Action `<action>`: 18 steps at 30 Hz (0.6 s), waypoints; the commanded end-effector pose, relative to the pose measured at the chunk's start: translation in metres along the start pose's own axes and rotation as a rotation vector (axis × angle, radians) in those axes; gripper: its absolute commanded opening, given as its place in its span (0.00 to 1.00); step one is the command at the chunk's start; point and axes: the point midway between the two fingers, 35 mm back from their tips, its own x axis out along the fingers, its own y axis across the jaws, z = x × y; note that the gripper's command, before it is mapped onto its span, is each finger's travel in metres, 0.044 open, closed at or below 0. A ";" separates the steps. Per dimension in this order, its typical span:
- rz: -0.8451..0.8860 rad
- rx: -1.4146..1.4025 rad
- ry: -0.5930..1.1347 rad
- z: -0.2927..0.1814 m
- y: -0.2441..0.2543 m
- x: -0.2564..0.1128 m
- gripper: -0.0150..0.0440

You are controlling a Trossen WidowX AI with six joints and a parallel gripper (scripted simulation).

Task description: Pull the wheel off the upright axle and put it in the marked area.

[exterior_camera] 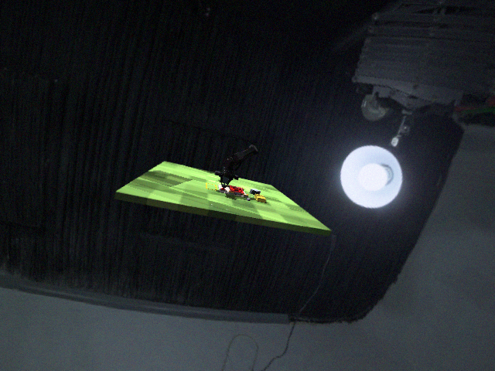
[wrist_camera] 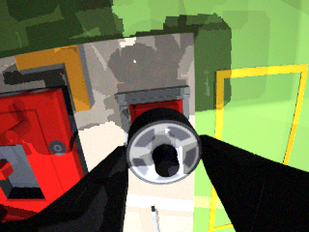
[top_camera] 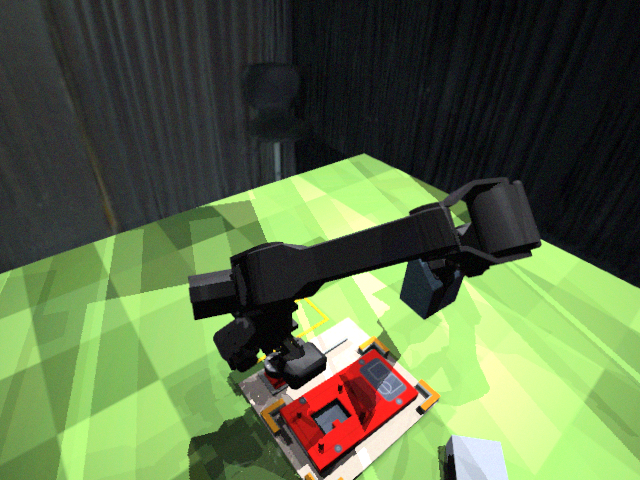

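The wheel [wrist_camera: 140, 161], black with a silver spoked face, sits around the dark upright axle [wrist_camera: 165, 166] above a red block [wrist_camera: 155, 105] in a grey holder. My gripper [wrist_camera: 162, 147] is shut on the wheel, one finger on each side of it. In the top view the gripper covers most of the wheel and the axle. The marked area, a yellow outline [wrist_camera: 219, 106] [top_camera: 314, 307], lies on the green table just beyond the board's edge, to the right of the wheel in the wrist view. The arm hides part of the outline in the top view.
The pale board [top_camera: 347, 330] carries a red plate [top_camera: 379, 408] between orange corner brackets [top_camera: 428, 395] [wrist_camera: 78, 82], close beside the wheel. A thin pin [top_camera: 336, 345] [wrist_camera: 154, 217] lies on the board. A pale block [top_camera: 478, 457] stands near the bottom edge of the top view.
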 end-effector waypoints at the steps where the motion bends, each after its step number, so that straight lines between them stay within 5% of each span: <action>1: -0.001 0.002 0.000 -0.001 -0.001 -0.003 0.25; 18: -0.001 0.002 -0.002 0.000 -0.001 -0.009 0.25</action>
